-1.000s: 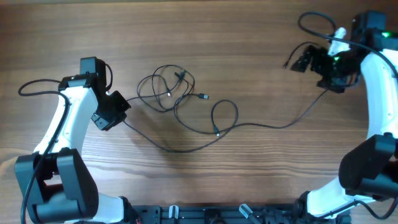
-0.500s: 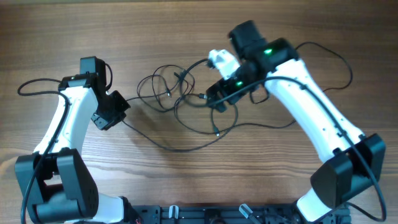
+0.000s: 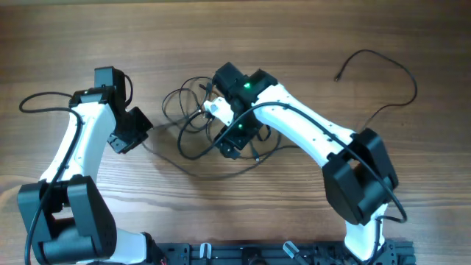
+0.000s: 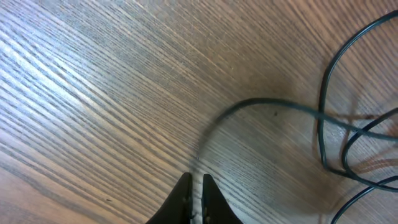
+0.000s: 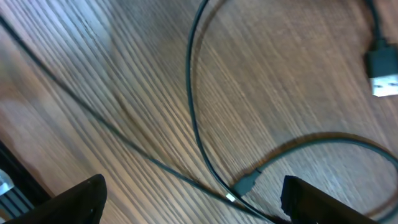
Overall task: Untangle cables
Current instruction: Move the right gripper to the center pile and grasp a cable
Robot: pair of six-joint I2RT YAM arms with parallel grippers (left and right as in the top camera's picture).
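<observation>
The cables (image 3: pixel 184 110) lie as a loose black tangle of loops at the table's middle. One strand (image 3: pixel 193 175) runs from it toward my left gripper (image 3: pixel 144 141). In the left wrist view the left gripper (image 4: pixel 194 186) is shut, and a blurred black strand (image 4: pixel 261 102) curves into its tips. My right gripper (image 3: pixel 229 144) hovers over the tangle's right side. In the right wrist view it (image 5: pixel 199 202) is wide open and empty, with a small plug (image 5: pixel 245 185) on the table between its fingers (image 5: pixel 81 199). A silvery USB plug (image 5: pixel 382 73) lies further off.
A thin black cable (image 3: pixel 401 70) from the tangle lies loose at the far right, its plug end (image 3: pixel 338 76) pointing left. A thicker arm wire (image 3: pixel 37 99) loops at the far left. The arm bases stand along the front edge (image 3: pixel 243 254).
My right arm has swung from the far right to the tangle in the middle, leaving the long cable lying at the far right. The left arm has not moved.
</observation>
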